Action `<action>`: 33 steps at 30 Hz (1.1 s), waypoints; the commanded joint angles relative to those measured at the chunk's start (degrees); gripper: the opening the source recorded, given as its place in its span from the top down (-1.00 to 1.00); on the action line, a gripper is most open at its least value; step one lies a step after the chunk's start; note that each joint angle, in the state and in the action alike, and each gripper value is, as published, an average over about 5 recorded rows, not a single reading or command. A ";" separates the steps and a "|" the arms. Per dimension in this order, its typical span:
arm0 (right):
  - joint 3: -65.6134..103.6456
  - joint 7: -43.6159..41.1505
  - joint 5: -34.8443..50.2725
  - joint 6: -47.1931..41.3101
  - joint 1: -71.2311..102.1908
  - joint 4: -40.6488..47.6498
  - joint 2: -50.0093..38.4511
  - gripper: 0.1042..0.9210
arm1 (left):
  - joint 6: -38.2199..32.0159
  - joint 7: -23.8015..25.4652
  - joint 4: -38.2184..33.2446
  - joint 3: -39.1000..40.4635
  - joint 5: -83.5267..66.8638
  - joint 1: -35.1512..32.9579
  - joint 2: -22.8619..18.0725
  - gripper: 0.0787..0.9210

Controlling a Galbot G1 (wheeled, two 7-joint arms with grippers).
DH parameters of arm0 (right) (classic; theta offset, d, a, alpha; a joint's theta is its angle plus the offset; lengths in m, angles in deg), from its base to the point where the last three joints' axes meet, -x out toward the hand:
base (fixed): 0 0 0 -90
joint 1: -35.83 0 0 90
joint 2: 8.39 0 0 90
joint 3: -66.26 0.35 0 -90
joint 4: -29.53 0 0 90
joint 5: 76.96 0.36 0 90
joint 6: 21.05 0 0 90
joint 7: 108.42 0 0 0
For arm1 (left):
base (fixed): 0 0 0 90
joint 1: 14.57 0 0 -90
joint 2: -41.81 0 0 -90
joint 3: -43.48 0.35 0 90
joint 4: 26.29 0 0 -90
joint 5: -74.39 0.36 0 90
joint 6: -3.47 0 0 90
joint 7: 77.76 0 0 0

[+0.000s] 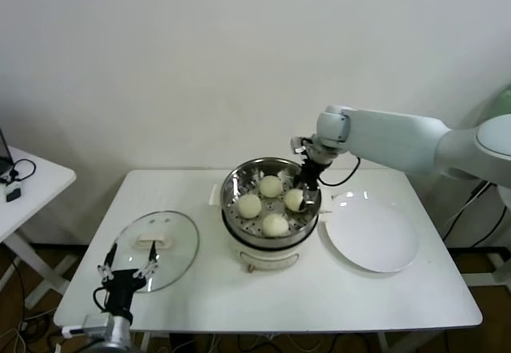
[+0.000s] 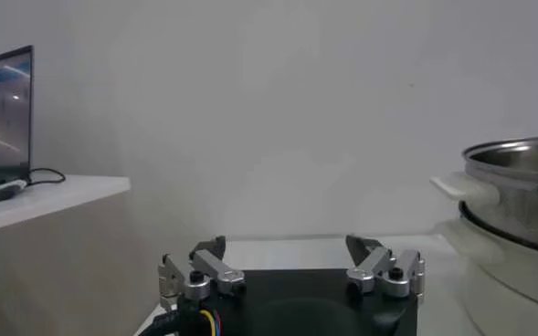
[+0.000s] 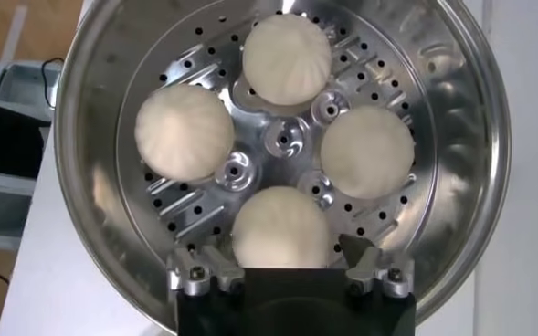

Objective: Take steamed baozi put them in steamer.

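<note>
Spread left end effector (image 1: 128, 271) is parked at surface (image 1: 319, 297) front-left corner; right end effector (image 3: 287, 260), spread, flanks one baozi (image 3: 282, 228) inside steamer (image 3: 469, 110) rim.

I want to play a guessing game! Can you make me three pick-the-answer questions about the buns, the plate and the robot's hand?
1. Where is the glass lid? A on the steamer; B on the table, toward the robot's left; C on the plate.
2. How many baozi are in the steamer? A two; B three; C four.
3. The white plate is: A bare; B full of buns; C stacked.

Answers: B, the lid lies flat beside the cooker. C, the right wrist view shows four buns. A, nothing lies on it.
</note>
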 commanded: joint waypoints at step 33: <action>40.02 15.52 -3.33 0.88 17.33 -22.52 -32.27 -0.76 | -0.57 1.03 0.10 3.20 2.73 2.87 -1.21 -0.77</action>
